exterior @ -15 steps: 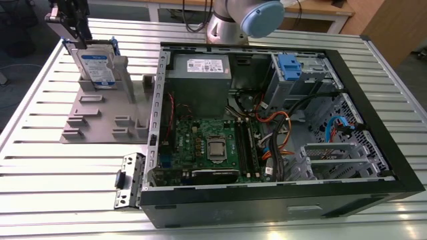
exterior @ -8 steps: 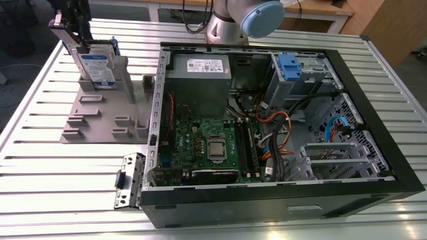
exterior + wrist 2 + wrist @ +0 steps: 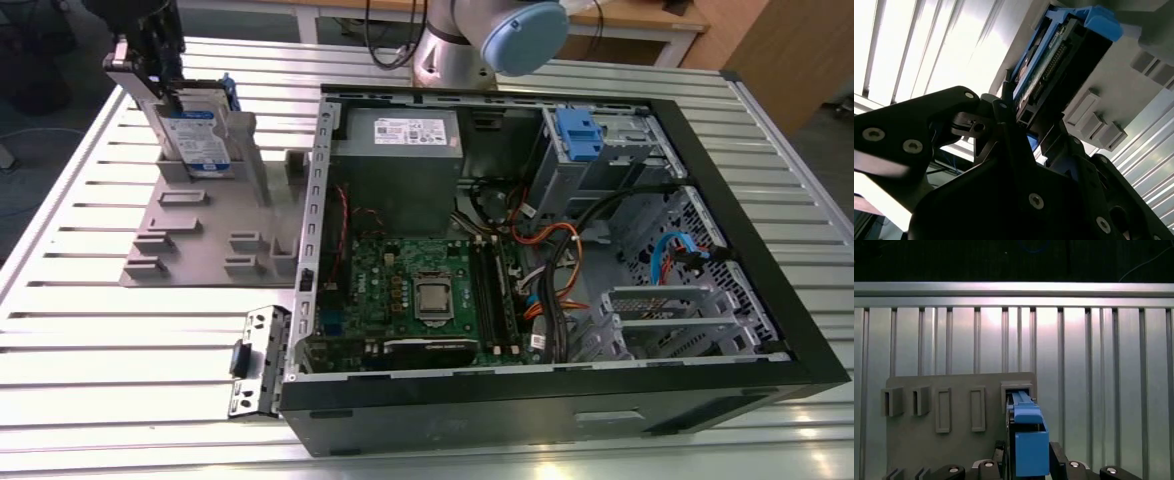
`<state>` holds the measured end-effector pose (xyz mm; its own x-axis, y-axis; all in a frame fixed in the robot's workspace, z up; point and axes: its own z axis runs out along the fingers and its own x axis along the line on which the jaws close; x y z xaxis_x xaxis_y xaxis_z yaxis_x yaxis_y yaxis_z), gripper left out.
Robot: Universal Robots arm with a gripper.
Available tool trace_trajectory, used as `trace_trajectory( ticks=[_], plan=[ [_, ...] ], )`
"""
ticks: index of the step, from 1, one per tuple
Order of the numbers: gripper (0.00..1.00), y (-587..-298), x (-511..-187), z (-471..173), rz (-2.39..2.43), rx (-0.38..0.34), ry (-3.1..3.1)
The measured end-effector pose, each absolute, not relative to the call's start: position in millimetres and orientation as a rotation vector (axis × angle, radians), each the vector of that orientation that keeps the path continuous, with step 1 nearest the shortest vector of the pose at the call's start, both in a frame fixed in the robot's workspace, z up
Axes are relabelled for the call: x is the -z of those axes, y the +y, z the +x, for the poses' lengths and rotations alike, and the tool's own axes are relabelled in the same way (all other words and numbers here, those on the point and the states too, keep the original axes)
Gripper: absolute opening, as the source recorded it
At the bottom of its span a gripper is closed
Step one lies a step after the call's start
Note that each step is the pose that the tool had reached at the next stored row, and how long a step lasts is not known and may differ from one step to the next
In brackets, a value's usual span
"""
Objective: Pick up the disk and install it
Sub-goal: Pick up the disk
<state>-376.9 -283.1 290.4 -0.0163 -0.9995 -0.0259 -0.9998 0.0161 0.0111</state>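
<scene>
Disk [image 3: 194, 135] on edge in a slot of the grey moulded fixture plate [image 3: 200, 240], at the exterior view's left, outside the open black computer case [image 3: 747, 250]. I see a silver face, a white-and-blue label and a bright blue frame along its edges. The gripper [image 3: 160, 80] sits over its top edge. Plate and case rest on a ribbed aluminium table [image 3: 107, 330]. Inside the case: green motherboard [image 3: 414, 290], grey metal box [image 3: 396, 165] with a white sticker, blue tab [image 3: 577, 128] on a drive cage, bundled cables.

Second wrist view: matt black fingers [image 3: 1004, 107] flank the disk [image 3: 1054, 65]. The gripper [image 3: 1029, 125] is part open, not yet closed onto the blue frame. A connector row shows along the drive's end.

First wrist view: disk [image 3: 1029, 440] seen edge-on, its blue frame standing between the two fingers [image 3: 1056, 457]. Its far end sits in a rectangular socket of the plate [image 3: 954, 450]. Other rectangular pockets line the plate beside it.
</scene>
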Motion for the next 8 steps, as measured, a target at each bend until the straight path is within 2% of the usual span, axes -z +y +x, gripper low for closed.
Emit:
trace_trajectory(
  ticks=[8],
  plan=[
    [0.47, -283.1, -281.2, -377.2, -2.196, -0.041, 2.232]
  ],
)
